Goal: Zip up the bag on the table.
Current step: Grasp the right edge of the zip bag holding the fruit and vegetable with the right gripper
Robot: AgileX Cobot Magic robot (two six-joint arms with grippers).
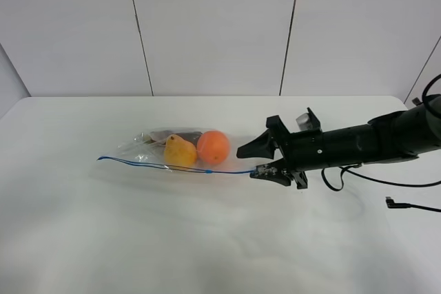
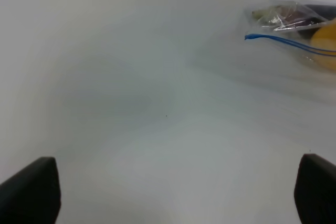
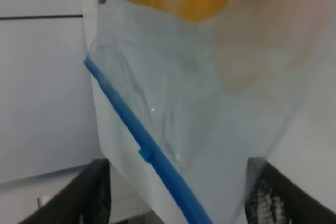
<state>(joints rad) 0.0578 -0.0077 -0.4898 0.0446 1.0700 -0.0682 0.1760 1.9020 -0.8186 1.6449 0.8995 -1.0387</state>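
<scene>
The clear bag (image 1: pixel 176 151) lies on the white table (image 1: pixel 207 239) near the middle, holding a yellow fruit (image 1: pixel 180 151) and an orange (image 1: pixel 213 147). Its blue zip strip (image 1: pixel 172 167) runs along the near edge. My right gripper (image 1: pixel 249 162) is open, with its fingers on either side of the bag's right end. In the right wrist view the bag (image 3: pixel 210 103) and strip (image 3: pixel 131 124) pass between the spread fingers of the gripper (image 3: pixel 178 198). My left gripper (image 2: pixel 173 192) is open and empty above bare table, well away from the bag's left end (image 2: pixel 294 30).
A black cable with a plug (image 1: pixel 406 204) lies on the table at the right, by the right arm (image 1: pixel 372 139). A white panelled wall (image 1: pixel 213 25) stands behind the table's far edge. The left arm does not show in the exterior view.
</scene>
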